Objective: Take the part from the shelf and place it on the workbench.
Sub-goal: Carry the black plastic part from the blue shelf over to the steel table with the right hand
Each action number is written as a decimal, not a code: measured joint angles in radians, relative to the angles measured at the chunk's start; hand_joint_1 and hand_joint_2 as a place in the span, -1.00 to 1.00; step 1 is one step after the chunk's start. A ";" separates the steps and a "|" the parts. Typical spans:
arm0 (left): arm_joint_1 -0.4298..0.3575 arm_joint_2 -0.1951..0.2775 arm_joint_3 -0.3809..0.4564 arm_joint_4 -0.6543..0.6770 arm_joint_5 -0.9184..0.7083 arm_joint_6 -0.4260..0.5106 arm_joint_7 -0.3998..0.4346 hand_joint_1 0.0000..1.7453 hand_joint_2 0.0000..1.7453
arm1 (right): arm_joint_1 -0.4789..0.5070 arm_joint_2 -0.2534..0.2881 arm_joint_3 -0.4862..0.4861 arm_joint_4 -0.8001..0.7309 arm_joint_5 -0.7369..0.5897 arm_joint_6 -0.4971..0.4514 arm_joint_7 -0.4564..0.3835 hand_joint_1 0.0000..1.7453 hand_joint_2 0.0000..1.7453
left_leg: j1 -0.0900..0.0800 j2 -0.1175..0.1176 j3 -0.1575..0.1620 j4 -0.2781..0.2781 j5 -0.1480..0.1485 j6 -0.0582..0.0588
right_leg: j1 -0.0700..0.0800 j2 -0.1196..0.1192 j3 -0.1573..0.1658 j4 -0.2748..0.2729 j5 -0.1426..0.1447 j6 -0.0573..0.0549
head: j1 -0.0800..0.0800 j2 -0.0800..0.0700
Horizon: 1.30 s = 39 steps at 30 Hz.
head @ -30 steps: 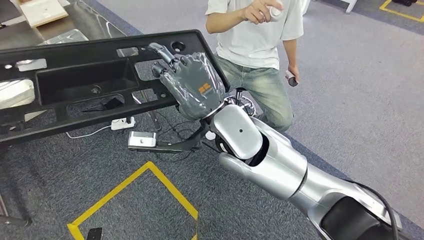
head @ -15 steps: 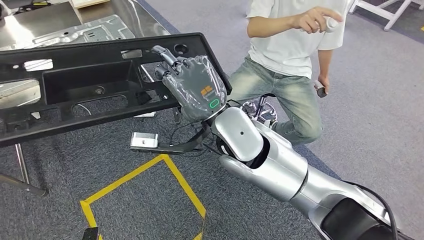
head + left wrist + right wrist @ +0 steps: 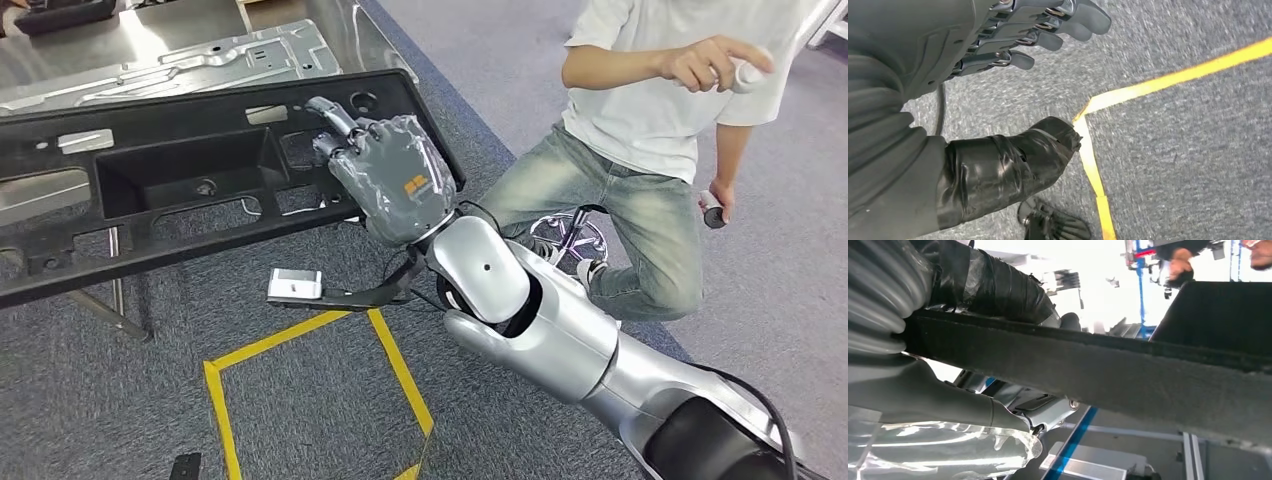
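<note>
Part point(image 3: 150, 190) is off the shelf and riding in the air, a long black plastic panel with cut-outs, and the right robot hand point(image 3: 395, 180) is gripping it at its near end, fingers hooked through one of the openings. From the right wrist view the panel's dark edge point(image 3: 1088, 360) is running straight across, with the thumb on one side of it and the fingers on the other. The far end of the part is hanging out over the grey carpet, while its upper edge is overlapping the shiny worktop point(image 3: 200, 45), where a pressed metal sheet point(image 3: 190, 65) is lying. I cannot tell whether the part is touching the worktop yet; it looks carried, not set down. The left robot hand point(image 3: 1013, 35) is hanging loose over the carpet, fingers slightly curled and apart, holding nothing. A person point(image 3: 650, 130) is sitting on a wheeled stool just beside the right arm, holding a small controller. So, by my reckoning, the pick is done and the carry is nearly done; what is left is bringing the panel fully over the worktop, lowering it flat and letting go.
</note>
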 joint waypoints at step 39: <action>-0.004 -0.016 -0.007 0.000 0.000 0.016 -0.013 -1.00 1.00 | 0.030 -0.017 0.000 0.019 -0.023 -0.011 0.011 1.00 1.00 | 0.008 0.105 0.011 0.033 -0.013 -0.025 | 0.002 -0.056 -0.004 0.009 -0.003 0.003 | -0.017 0.000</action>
